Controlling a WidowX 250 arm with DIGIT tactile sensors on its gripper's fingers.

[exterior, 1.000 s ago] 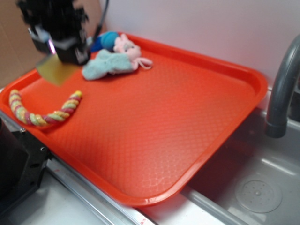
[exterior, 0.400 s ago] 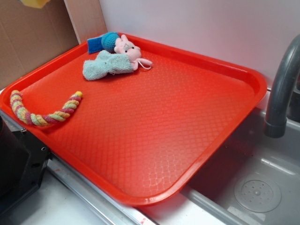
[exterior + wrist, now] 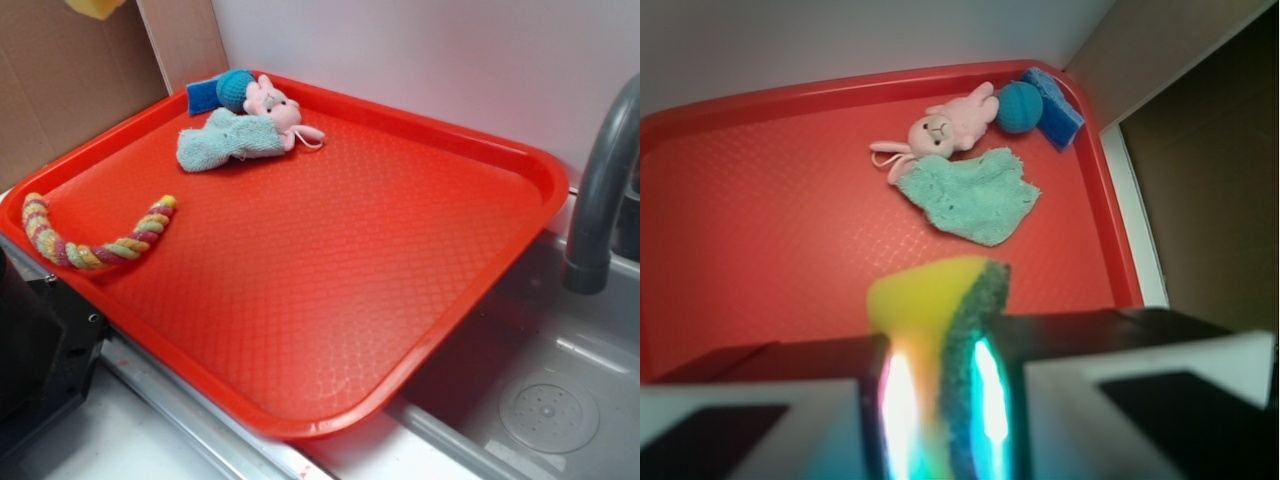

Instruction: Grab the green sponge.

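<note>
Since a second ago, when my arm hung low over the back left of the red tray (image 3: 420,300) with the sponge already in it, I have lifted nearly out of the exterior view. Only a yellow corner of the green sponge (image 3: 92,7) shows at the top left edge now, high above the tray and clear of it. I judge the grab done: the sponge is off the tray and travelling with me.

Tray otherwise the same as before. The teal cloth (image 3: 228,139) lies at the back left, with the pink bunny toy (image 3: 275,108) touching it, then a blue ball (image 3: 236,88) and a blue block (image 3: 203,96) beside the rim. The braided rope (image 3: 90,245) curls by the left edge, well apart from those. A grey faucet (image 3: 600,200) stands over the sink on the right.

In the wrist view my claw (image 3: 938,385) is clamped on the sponge, one finger on each flat face, pinching it edge-up. It looks like yellow foam with a thin dark green-grey scrubbing layer along the right side, rounded top poking above the fingers. Coloured glare hides the lower part at the fingers.
</note>
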